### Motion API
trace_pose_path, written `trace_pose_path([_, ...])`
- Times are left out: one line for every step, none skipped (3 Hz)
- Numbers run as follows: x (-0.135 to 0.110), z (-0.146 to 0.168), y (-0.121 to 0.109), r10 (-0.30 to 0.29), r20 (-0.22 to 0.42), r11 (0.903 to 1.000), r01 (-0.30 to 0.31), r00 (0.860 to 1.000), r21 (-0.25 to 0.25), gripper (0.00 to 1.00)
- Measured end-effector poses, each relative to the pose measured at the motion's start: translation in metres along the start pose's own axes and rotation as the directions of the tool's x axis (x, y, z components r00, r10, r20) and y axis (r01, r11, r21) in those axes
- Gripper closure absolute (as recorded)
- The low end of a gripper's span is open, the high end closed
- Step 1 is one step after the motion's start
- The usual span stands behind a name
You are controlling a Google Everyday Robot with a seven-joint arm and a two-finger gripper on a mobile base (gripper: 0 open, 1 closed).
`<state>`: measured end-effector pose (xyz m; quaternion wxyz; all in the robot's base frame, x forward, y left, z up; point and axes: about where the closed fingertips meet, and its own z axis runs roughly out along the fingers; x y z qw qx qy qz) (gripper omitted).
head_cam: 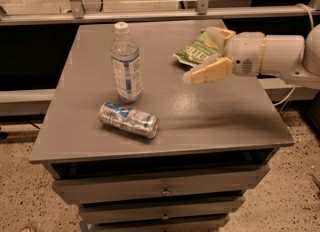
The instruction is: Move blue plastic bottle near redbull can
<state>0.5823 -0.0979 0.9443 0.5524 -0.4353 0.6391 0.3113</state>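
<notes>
While agape — claw [200, 54] near chip bag [192, 49]

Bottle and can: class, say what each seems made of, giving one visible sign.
The blue plastic bottle looks like clear, bluish plastic: the table shows through it. The redbull can seems thin, shiny metal: silvery glints, dented side. The gripper hovers open over the table's right side, holding nothing.
</notes>
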Motion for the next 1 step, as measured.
trace_pose_path([0.0005,-0.0102,-0.0038,-0.001,0.000,0.9998,0.001,1.000,0.019,0.00])
